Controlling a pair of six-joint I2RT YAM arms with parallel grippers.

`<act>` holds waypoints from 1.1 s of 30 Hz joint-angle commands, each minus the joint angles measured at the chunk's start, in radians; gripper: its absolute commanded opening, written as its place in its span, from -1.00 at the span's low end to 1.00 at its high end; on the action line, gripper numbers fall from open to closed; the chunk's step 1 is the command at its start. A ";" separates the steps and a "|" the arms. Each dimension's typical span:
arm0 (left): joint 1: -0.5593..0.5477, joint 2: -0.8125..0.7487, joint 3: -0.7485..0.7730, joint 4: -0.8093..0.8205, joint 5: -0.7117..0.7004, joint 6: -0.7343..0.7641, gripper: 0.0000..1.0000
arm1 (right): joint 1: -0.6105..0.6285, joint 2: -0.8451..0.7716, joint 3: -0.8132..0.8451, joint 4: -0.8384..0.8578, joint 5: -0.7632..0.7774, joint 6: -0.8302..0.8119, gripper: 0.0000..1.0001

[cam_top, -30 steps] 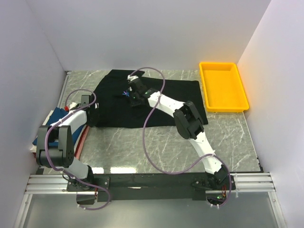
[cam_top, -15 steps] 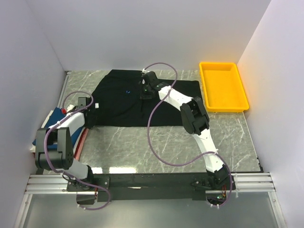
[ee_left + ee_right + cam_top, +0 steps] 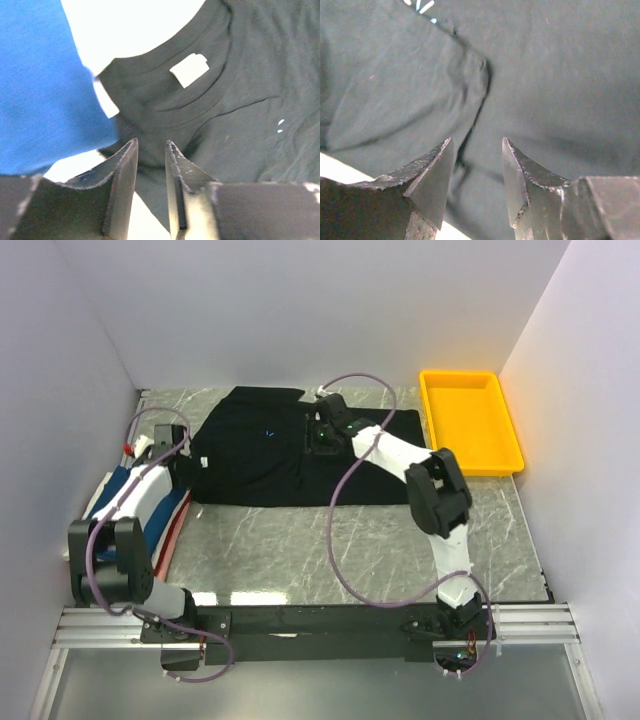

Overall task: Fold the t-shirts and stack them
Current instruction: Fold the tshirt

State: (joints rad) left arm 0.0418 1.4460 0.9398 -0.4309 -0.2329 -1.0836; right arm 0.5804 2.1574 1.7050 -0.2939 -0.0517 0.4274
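The black t-shirt (image 3: pixel 260 455) lies spread on the far side of the table (image 3: pixel 350 540). The left gripper (image 3: pixel 150 145), jaws narrowly parted, hovers at its collar. The right gripper (image 3: pixel 477 142), jaws wider, hangs over its middle, and both are empty.

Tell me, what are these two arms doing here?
They are folding a black t-shirt spread on the table. The right gripper hovers over its middle, jaws apart, holding nothing. The left gripper sits near the collar, jaws slightly parted, also empty. Folded shirts lie stacked at the left.
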 commanded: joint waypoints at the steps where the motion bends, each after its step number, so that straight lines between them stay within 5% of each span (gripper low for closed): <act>1: 0.000 0.086 0.085 -0.002 0.012 0.019 -0.28 | 0.007 -0.151 -0.126 0.096 0.018 0.074 0.01; 6: -0.014 0.195 0.135 0.001 0.033 0.005 -0.05 | 0.012 -0.292 -0.394 0.182 0.038 0.140 0.01; 12: -0.072 0.277 0.198 -0.025 0.015 -0.010 -0.05 | 0.010 -0.367 -0.594 0.252 0.050 0.191 0.01; 33: -0.094 0.295 0.103 -0.085 -0.103 -0.061 -0.39 | -0.005 -0.381 -0.736 0.240 0.016 0.232 0.01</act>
State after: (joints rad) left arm -0.0540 1.7329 1.0588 -0.4984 -0.2939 -1.1252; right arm 0.5797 1.8088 1.0004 -0.0158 -0.0269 0.6510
